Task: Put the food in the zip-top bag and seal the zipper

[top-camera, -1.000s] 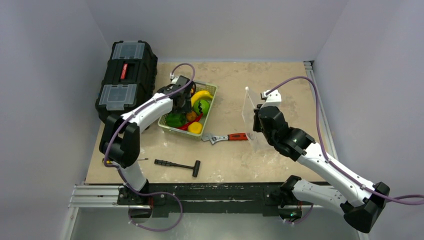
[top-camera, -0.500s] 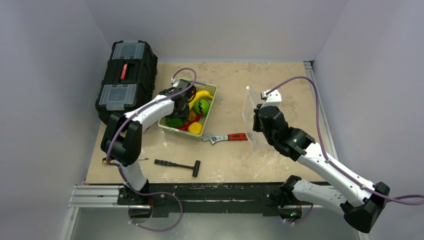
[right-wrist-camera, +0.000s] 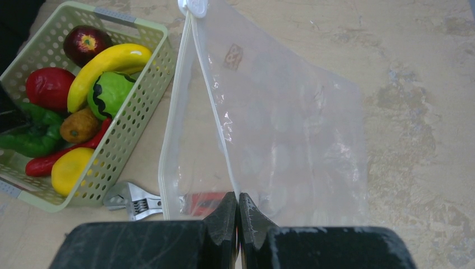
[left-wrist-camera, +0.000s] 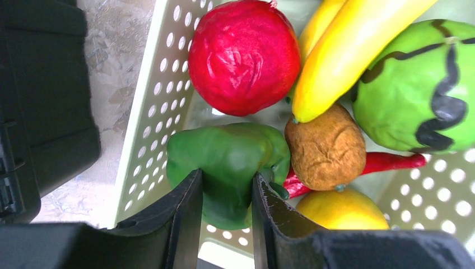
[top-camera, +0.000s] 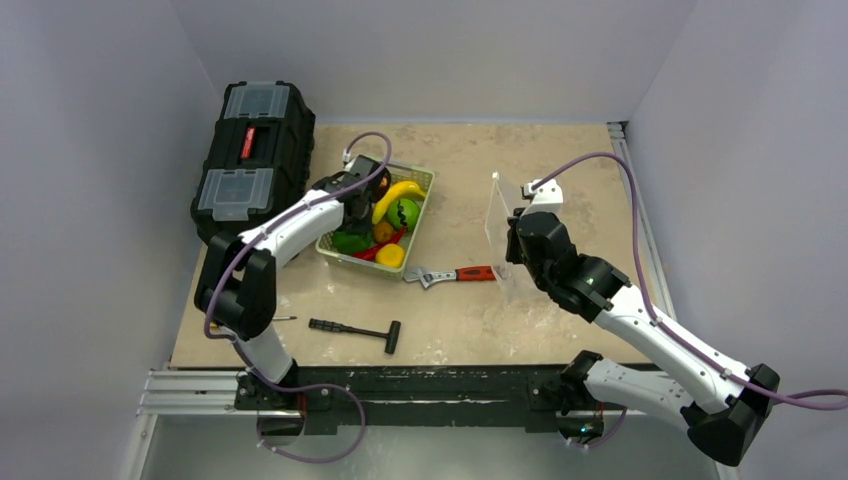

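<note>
1. A black T-shaped hammer and a red-handled steel wrench lie flat on the mottled stone table.
2. The right gripper, clenched on the clear, soft zip-top bag, holds it upright; the zipper runs straight away from the claw, its white tab at the far end.
3. The left gripper pinches the glossy, lobed green pepper inside the pale green perforated plastic basket, beside a wrinkled red round fruit and a smooth curved yellow banana.
4. A black ribbed plastic toolbox sits far left.
</note>
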You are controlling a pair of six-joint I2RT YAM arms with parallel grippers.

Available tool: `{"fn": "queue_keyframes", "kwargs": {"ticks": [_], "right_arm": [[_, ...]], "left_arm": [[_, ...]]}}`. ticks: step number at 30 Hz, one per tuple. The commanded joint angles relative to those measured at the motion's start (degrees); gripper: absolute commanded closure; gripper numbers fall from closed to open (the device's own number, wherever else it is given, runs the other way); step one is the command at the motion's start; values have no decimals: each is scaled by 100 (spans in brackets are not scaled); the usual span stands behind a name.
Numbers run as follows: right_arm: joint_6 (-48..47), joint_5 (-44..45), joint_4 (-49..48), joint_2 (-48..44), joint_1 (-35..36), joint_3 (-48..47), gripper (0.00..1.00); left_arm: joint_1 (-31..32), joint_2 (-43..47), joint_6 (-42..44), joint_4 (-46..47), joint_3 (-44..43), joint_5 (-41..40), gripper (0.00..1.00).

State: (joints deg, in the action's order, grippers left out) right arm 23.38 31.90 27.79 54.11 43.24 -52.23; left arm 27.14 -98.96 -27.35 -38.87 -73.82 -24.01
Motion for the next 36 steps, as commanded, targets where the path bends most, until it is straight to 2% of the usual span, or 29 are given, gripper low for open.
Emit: {"fn": "queue_keyframes", "kwargs": {"ticks": [1,3,8,13,16,20,25,30,32,36], "right_arm": [[20,-8,-187,-41,16,11,100],[25,-8,-187,-49,16,8,100],[29,-15,-193,-49,13,10,100],[66,-132,-204,-75,15,3,100],[62,-299,-252,-89,15,-7,100],[91,-436,-276,-129,17,-52,100],[237,-1077,-322,-319,17,-229,100],[352,-1284,-352,-418,8,-309,100],[367,-1218,-290,-410,6,-354,100],[385,-1151,-248,-508,9,-397,100]], "left_arm": [[-8,640,145,-3,-150,273,82],[-7,841,160,6,-185,447,87],[-7,1460,143,160,-237,1210,92],[-7,2166,-173,1014,-54,2915,92],[-4,2521,-758,2389,344,4370,91],[138,2610,-2027,4974,933,5884,89],[477,2171,-3035,7152,1166,6580,88],[555,1584,-4351,9603,1630,6730,88],[566,1382,-4713,10114,1747,6723,88],[653,1242,-4732,10156,1993,6796,88]]}}
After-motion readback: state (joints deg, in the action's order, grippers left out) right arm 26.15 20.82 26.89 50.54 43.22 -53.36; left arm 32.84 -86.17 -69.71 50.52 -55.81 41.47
